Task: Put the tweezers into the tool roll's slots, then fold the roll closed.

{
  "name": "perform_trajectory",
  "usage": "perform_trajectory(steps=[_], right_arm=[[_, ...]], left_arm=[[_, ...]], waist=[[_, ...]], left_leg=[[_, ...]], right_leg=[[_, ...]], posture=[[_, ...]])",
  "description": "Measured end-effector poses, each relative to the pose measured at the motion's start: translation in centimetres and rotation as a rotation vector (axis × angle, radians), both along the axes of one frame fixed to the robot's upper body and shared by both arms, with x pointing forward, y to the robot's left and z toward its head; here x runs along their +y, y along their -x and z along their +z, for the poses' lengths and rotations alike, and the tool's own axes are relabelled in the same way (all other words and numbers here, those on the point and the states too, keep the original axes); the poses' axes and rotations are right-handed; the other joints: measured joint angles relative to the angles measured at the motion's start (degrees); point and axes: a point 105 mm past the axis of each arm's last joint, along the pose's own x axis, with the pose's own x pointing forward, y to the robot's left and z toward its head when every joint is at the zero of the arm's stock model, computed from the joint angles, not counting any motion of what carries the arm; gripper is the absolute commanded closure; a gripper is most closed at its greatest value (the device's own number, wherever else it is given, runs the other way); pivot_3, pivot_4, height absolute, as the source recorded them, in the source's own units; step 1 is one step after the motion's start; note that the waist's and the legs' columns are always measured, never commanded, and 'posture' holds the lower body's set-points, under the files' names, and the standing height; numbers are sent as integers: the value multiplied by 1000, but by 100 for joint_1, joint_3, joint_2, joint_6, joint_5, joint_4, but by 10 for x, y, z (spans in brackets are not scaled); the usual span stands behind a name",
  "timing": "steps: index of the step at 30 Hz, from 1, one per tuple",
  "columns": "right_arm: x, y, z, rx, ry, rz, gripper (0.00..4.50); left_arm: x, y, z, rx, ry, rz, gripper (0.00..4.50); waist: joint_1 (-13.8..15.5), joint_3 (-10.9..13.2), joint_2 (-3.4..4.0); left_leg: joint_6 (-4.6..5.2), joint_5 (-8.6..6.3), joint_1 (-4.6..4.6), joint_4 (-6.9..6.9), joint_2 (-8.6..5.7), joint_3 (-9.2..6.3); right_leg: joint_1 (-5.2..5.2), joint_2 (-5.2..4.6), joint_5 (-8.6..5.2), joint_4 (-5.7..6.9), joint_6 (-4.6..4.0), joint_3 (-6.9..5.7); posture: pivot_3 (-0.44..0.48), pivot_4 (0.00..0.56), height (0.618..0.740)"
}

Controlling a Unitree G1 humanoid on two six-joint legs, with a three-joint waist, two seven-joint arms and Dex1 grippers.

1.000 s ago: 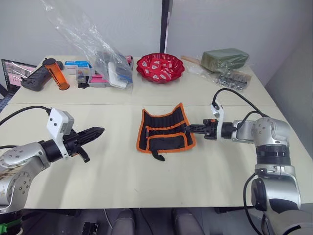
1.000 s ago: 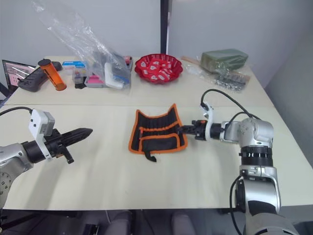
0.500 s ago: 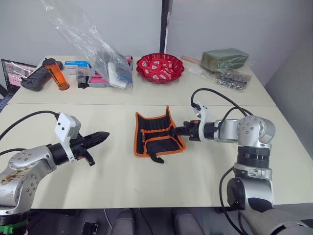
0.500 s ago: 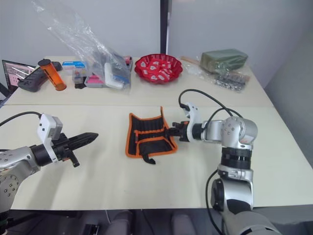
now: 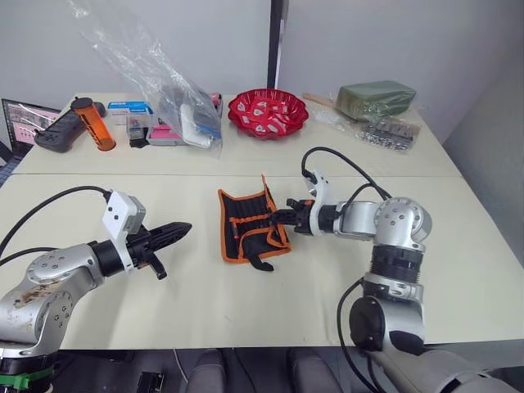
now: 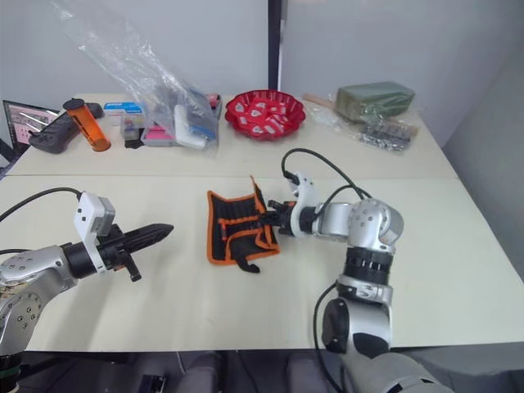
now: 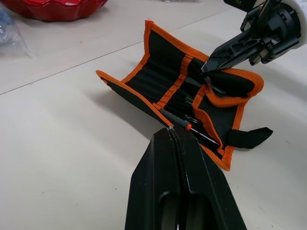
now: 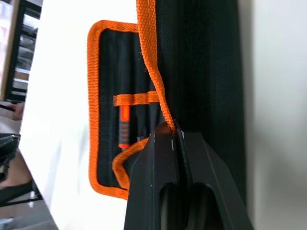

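At lower left of the head view, the left end effector [image 5: 168,235] hovers above the table [image 5: 246,303], fingers pressed together and holding nothing. At frame centre the tool roll [image 5: 246,225] lies half folded, its right flap raised. The right end effector [image 5: 282,216] pinches that flap's orange edging. The left wrist view adds screwdrivers [image 7: 189,125] tucked in the slots [image 7: 168,79], one with orange on its handle. Farther back, along the frame's top, stand a red bowl [image 5: 268,113], a plastic bag [image 5: 155,74] and a grey wall.

Matt black woven-cloth tool roll [image 7: 168,72] with orange fabric edging, smooth pale table [image 5: 246,295], glossy red bowl [image 5: 268,112]
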Motion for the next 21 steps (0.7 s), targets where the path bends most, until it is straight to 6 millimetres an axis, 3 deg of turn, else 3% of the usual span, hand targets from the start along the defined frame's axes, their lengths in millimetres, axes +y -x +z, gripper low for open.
perform_trajectory(steps=[7, 13, 17, 21], right_arm=[[4, 1, -10, 40, -4, -18, 4484], [4, 2, -19, 65, -28, -18, 2705], [7, 3, -16, 61, -73, 7, 1189], [8, 5, -11, 56, -123, 28, 55]], left_arm=[[-1, 0, -1, 3, -2, -3, 4500], [-1, 0, -2, 5, -3, -2, 4500], [-1, 0, -3, 8, -10, -2, 4500], [-2, 0, -4, 10, -13, -4, 4500]], waist=[[2, 0, 0], [6, 0, 1], [5, 0, 1], [5, 0, 1]], left_leg=[[0, 0, 0, 0, 0, 0], [0, 0, 0, 0, 0, -1], [0, 0, 2, 1, 0, -1], [0, 0, 3, 1, 0, -1]], right_leg=[[0, 0, 0, -1, 0, -2], [1, 0, 0, -1, 0, -2], [3, 0, 0, -1, 0, -2], [4, 0, 0, 0, 0, -3]], posture=[[0, 150, 740], [0, 150, 740], [0, 150, 740], [0, 150, 740]])
